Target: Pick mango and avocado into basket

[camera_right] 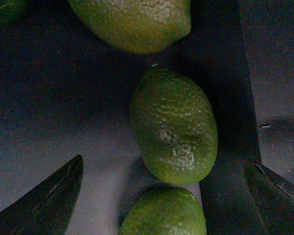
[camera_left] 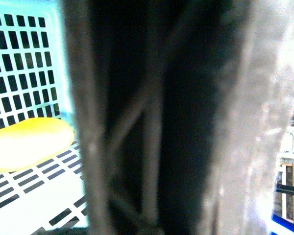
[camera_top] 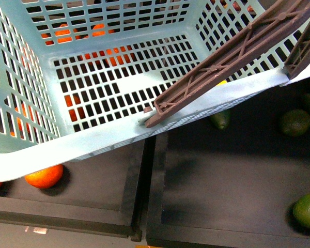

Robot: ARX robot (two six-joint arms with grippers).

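We take this for a grocery-style produce stand. A teal slotted shopping basket (camera_top: 93,142) with a brown swing handle (camera_top: 232,57) is above black bins (camera_top: 222,175) of loose fruit, with an orange (camera_top: 44,176) at eight o'clock and a green citrus (camera_top: 307,210) at four o'clock.

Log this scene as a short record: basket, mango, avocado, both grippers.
basket: teal, over two black trays, brown handle
mango: lying inside the basket
avocado: on the right-hand tray, outside the basket
right gripper: open, fingers either side of a green pebbly fruit
left gripper: cannot tell; the blurred handle fills its view
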